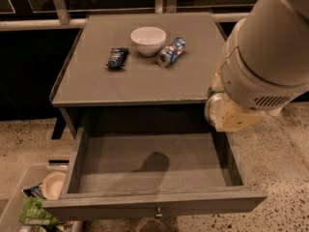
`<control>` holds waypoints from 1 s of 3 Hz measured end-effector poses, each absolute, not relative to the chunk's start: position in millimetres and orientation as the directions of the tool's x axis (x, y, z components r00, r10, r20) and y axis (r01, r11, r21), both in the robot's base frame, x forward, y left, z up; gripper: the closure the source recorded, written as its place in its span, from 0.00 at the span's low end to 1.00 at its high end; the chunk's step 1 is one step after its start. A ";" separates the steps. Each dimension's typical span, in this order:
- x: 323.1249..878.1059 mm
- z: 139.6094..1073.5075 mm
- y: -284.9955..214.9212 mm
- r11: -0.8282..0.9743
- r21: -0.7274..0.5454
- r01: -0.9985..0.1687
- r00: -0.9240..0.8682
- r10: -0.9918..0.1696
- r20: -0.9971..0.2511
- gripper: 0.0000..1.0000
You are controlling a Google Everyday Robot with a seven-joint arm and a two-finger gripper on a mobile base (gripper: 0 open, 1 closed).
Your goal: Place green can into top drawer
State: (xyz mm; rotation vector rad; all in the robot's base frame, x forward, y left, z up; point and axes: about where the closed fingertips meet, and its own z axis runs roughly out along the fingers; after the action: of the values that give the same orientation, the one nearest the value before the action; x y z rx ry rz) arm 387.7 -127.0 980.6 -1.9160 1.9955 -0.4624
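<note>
No text, brand or number could be read anywhere. The blue, red and silver can (171, 52) just right of the white bowl (148, 40) bore markings that could not be made out. So did the dark packet (117, 58) just left of the bowl. The gripper (227, 117), well in front and to the right of the bowl, showed no lettering.

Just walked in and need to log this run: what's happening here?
A robot arm's claw hangs over the right edge of the wide grey top drawer, which stands open with no can in it. The small green and silver can is not plainly visible; it may be hidden at the claw. On the grey cabinet top sit a white bowl, a blue, red and silver can on its side and a dark blue packet.
</note>
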 end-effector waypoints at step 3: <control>428.0 816.2 -173.0 0.180 -0.373 -0.910 -0.146 -0.982 -0.120 1.00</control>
State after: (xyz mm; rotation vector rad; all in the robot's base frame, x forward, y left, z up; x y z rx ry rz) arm 428.0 -173.0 816.2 -1.7941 2.1298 -0.3022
